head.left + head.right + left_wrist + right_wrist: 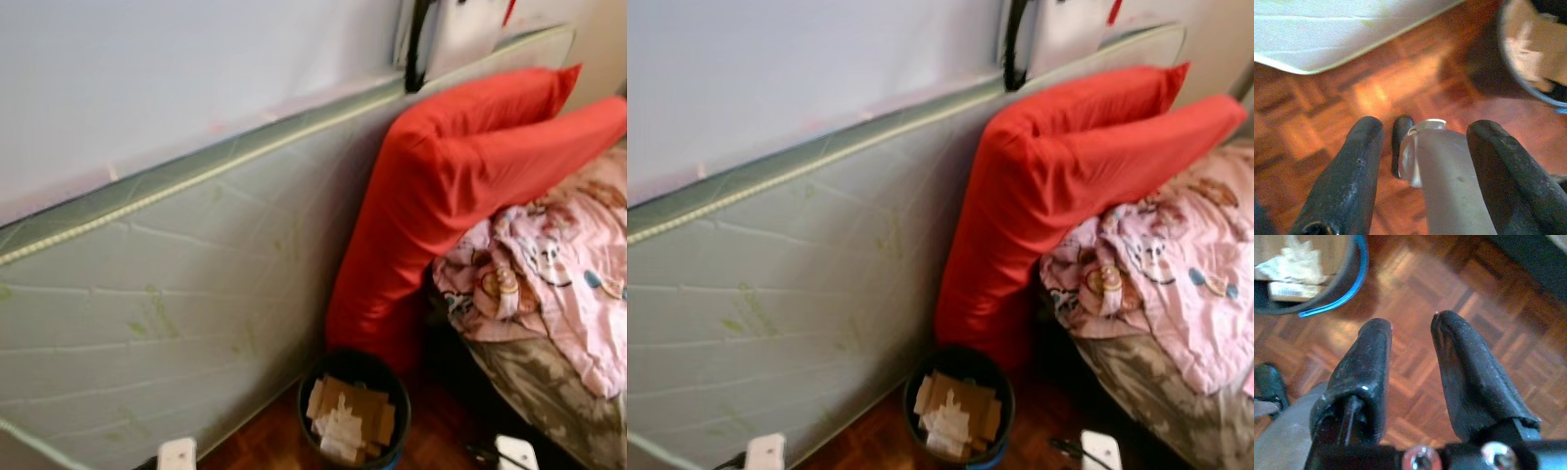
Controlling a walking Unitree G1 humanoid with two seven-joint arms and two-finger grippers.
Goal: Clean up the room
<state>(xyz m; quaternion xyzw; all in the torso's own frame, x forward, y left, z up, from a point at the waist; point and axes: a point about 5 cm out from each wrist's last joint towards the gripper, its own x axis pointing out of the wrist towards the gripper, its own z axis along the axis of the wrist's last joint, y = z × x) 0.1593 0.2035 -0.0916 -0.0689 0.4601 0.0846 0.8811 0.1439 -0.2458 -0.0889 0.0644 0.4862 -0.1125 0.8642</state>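
While both arms hang low over the parquet floor (1488,289), one black bin (355,406) sits on the floor at the foot of the red cushion, upright, mouth facing up, holding several pieces of brown cardboard (351,403) and crumpled white paper (341,431); exact count of pieces unclear.

One red cushion (460,176), folded over. Long axis runs diagonally from the floor near the bin up toward the robot's right, lower end against the mattress, upper end resting over the bed.

One pale green mattress (167,313) stands on its long edge, leaning against the wall, top edge sloping up toward the right.

One pink patterned blanket (549,274), bunched on the bed on the right, just beside the cushion.

Left hand (1422,161): fingers spread, nothing gripped. Person's grey-trousered leg shows between them in the wrist view; bin rim nearby.

Right hand (1410,362): fingers parted with a gap, empty, over bare parquet, bin's blue-edged rim (1356,279) close by.
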